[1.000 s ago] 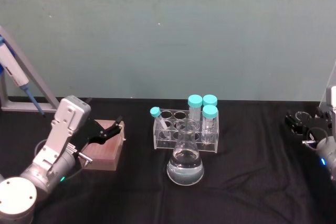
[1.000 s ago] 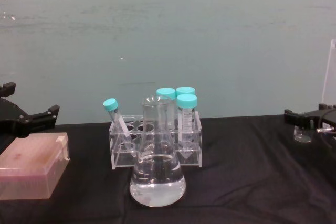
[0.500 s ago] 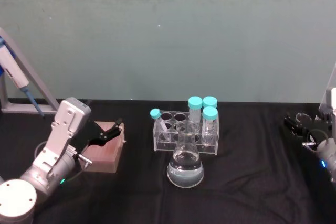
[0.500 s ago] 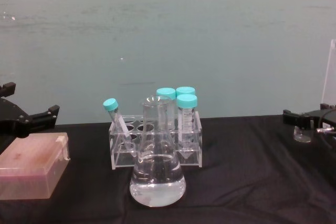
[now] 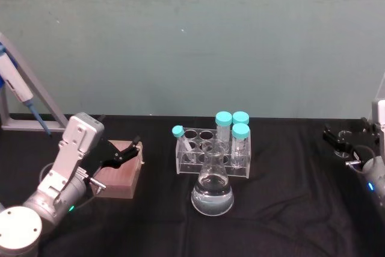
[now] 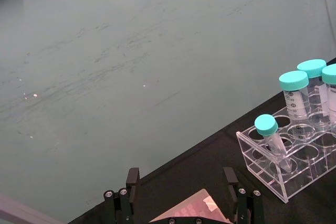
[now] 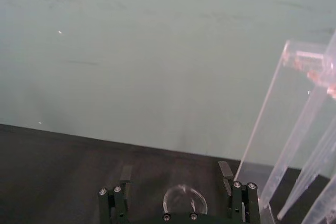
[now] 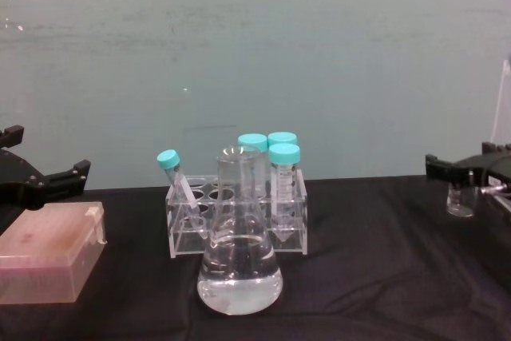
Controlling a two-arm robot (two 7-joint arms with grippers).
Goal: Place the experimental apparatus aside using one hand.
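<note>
- Your right gripper (image 7: 176,174) is at the right edge of the table (image 5: 289,221). Its fingers are spread wide, one on each side of the small glass beaker (image 7: 182,200). They are not squeezing it.
- The beaker seems to stand on the table there, well apart from the other glassware.
- The conical flask (image 5: 212,192) has clear liquid in it. It stands mid-table, just in front of the clear tube rack (image 5: 194,159) with its teal-capped tubes (image 5: 240,129).
- Your left gripper (image 6: 181,177) hangs open over the pink box (image 5: 120,173) near the left edge. It looks parked.
- I think the beaker step is in hand. Next, lift the right gripper straight up so you don't knock the beaker, then go for the flask.
</note>
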